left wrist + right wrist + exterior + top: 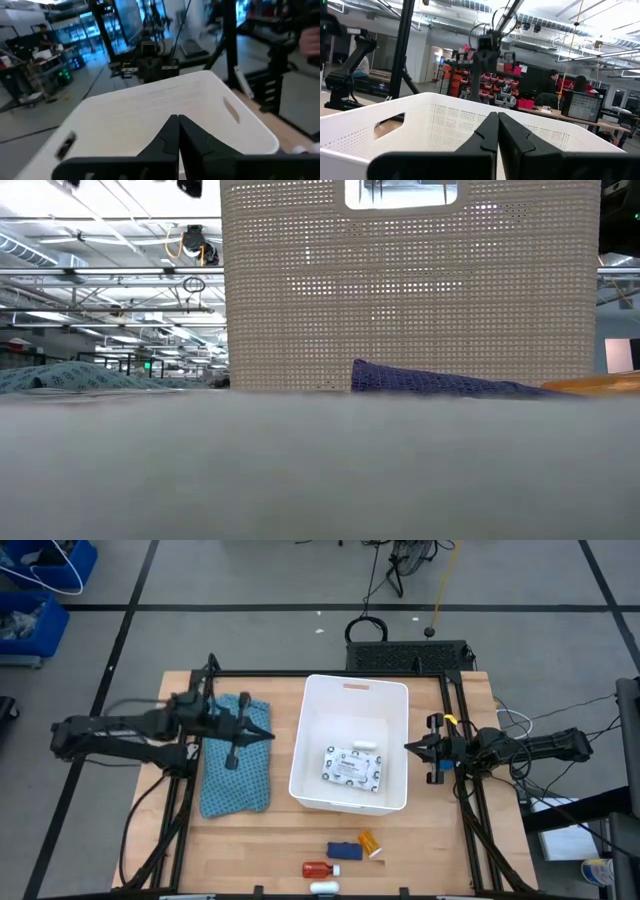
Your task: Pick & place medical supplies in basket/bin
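Note:
The white bin (398, 700) stands mid-table on its base and fills the low view (410, 280). Inside it lie a flat white printed packet (353, 768) and a small white tube (365, 745). Near the table's near edge lie an orange pill bottle (369, 842), a blue piece (343, 851), a red small bottle (318, 868) and a white tube (324, 887). My left gripper (268, 735) hovers shut over the teal cloth (235, 775), just left of the bin (150, 105). My right gripper (408, 747) hovers shut at the bin's right wall (445, 120).
The teal patterned cloth lies flat left of the bin and also shows in the low view (60, 377). The blue piece (430, 380) and the orange bottle (595, 385) sit in front of the bin there. Bare wood shows between the bin and the near items.

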You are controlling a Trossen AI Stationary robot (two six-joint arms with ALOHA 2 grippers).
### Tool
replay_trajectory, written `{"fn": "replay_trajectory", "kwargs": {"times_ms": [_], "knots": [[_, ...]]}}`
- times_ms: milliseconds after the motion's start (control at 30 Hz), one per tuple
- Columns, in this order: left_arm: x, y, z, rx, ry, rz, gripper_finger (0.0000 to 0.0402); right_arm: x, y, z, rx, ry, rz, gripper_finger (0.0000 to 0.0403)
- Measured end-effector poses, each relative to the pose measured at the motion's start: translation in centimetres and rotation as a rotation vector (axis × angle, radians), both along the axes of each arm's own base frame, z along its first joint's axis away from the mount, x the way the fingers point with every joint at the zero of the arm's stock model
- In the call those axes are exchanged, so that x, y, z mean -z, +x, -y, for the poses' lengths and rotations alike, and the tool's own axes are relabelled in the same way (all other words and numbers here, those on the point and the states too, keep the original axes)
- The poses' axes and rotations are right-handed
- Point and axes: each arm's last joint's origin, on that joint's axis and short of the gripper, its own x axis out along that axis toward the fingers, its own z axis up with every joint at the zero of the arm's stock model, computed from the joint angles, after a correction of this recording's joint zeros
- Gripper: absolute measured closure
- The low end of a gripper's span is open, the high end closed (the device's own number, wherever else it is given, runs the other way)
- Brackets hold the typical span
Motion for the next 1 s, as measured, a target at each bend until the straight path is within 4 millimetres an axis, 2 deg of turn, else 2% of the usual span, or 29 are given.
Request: {"fn": "replay_trajectory", "kwargs": {"times_ms": [267, 467, 733, 867, 1000], "knots": [[7.7, -0.9, 1.1, -0.094, -0.04, 0.083, 0.0401, 0.3, 0.1, 0.0, -0.008, 0.019, -0.028, 0.0403], [10.9, -2.0, 1.3, -0.085, -0.067, 0.135, 0.0401, 0.4, 0.1, 0.0, -0.01, 0.021, -0.046, 0.0403], [11.5, -2.3, 1.3, -0.087, -0.07, 0.134, 0.0401, -0.1, 0.1, 0.0, 0.0, 0.059, -0.065, 0.0403], [11.6, -2.3, 1.4, -0.076, -0.07, 0.132, 0.0391, -3.2, -0.3, 0.3, 0.085, 0.065, -0.186, 0.0403], [11.6, -2.3, 1.4, -0.076, -0.073, 0.13, 0.0385, -7.1, -2.0, 0.7, 0.151, 0.129, -0.375, 0.0403]]}}
